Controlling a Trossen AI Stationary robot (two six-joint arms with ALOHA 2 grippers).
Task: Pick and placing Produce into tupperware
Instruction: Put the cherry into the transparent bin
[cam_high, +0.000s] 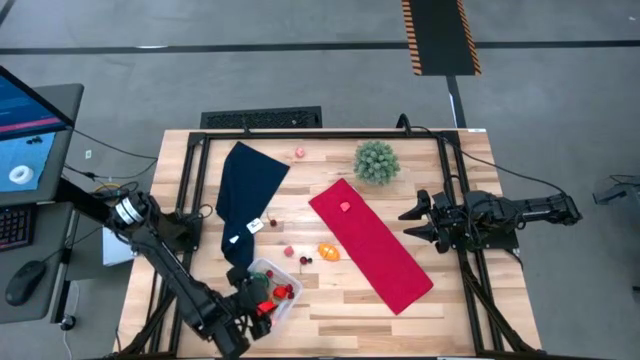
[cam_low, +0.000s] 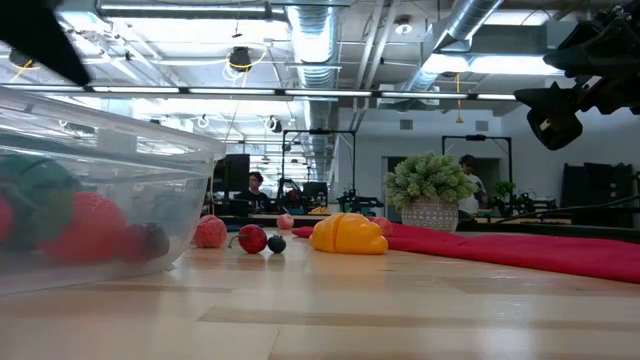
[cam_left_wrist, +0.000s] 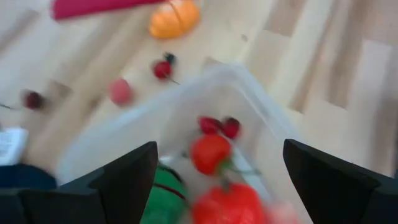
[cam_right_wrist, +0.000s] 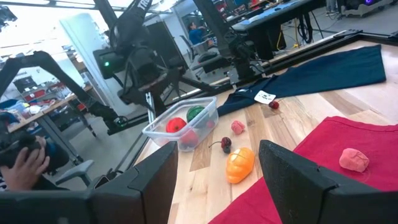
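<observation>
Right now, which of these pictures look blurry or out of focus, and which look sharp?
Left wrist view: smeared throughout, the tupperware and the produce inside soft-edged, as with motion blur. Low view: the tupperware close to the lens is out of focus, while the orange piece farther off is crisp. High view: evenly lit and sharp. Right wrist view: mostly clear.

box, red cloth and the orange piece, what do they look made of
Box: clear plastic, likely thin and glossy; the fruit inside shows through its walls.
Red cloth: soft matte fabric, maybe felt; it lies flat with no shine.
Orange piece: smooth moulded plastic by the look, with ridges and a slight sheen.
</observation>
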